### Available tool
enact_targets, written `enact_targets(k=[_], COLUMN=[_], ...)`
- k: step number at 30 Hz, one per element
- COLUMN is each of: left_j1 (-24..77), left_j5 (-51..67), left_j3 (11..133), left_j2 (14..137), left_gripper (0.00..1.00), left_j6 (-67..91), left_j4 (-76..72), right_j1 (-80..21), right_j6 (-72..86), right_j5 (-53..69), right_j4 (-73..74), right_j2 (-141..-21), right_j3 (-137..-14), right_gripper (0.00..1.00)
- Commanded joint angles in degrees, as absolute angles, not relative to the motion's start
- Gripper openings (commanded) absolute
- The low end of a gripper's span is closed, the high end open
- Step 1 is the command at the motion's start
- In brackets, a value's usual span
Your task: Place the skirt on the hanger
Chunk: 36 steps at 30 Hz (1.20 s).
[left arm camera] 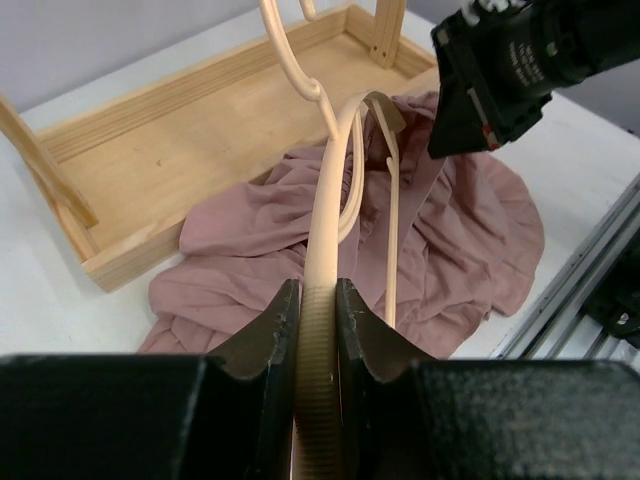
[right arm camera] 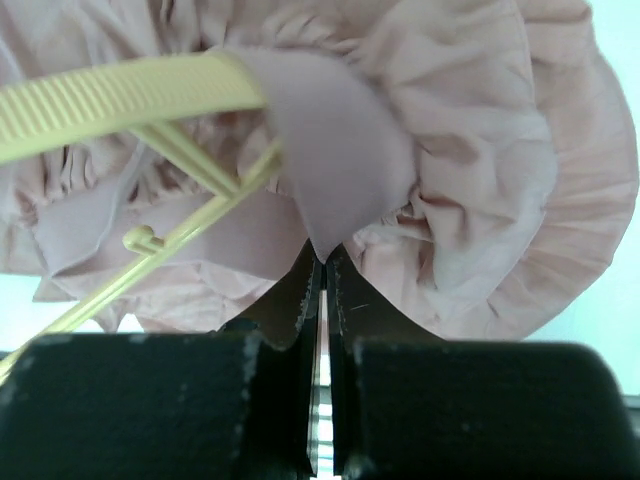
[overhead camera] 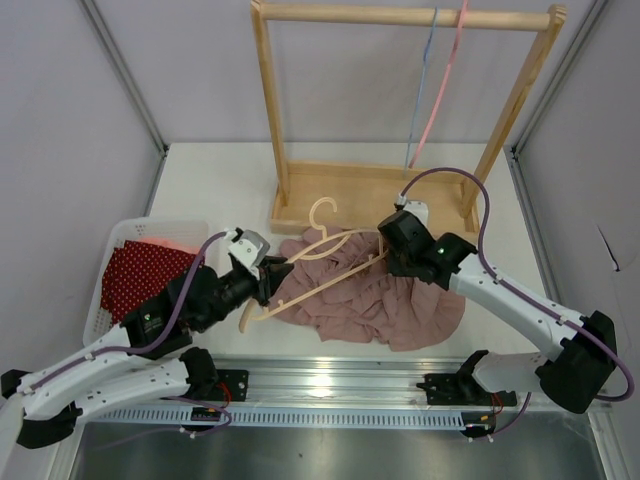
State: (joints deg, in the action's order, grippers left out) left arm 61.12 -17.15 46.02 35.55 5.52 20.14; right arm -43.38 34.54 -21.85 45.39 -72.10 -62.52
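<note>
Lighting bright, even, from overhead. Top view sharp, shadows soft. Glare streak on the silver aluminium rail (overhead camera: 320, 380). Left wrist: black fingers (left arm camera: 265, 345) of the left gripper (left arm camera: 317, 300) blurred up close; cream ribbed plastic hanger (left arm camera: 325, 200) soft near them, sharper further out. Right wrist: right gripper (right arm camera: 324, 268) out of focus, crumpled dusty-pink skirt (right arm camera: 480, 150) crisp, white table (right arm camera: 625, 40) blown out at the edges.

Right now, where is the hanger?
In the top view, the hanger sits mid-table over the pink skirt, in front of the wooden rack, its left end clamped in the left end effector.
</note>
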Motion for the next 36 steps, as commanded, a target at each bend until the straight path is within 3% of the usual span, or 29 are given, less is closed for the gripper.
enact_targets(k=[1,9,36], left_j1=[61.5,62.4,66.7], left_j5=[-13.6,-9.0,-17.1], left_j3=[44.6,42.2,36.6], left_j2=[35.5,38.6,56.4], left_gripper=[0.00,0.00,0.00], left_j6=[4.5,4.4,7.9], left_j4=[13.0,10.4,-13.1], right_j1=[-45.4,-48.0,-57.0], right_j6=[35.7,36.6,39.9], right_j5=[-21.0,-22.1,-22.7], right_j4=[47.7,51.6,54.1], right_j2=[-71.0,-71.4,-69.2], right_j3=[-64.9,-67.5,-68.5], right_gripper=[0.00,0.00,0.00])
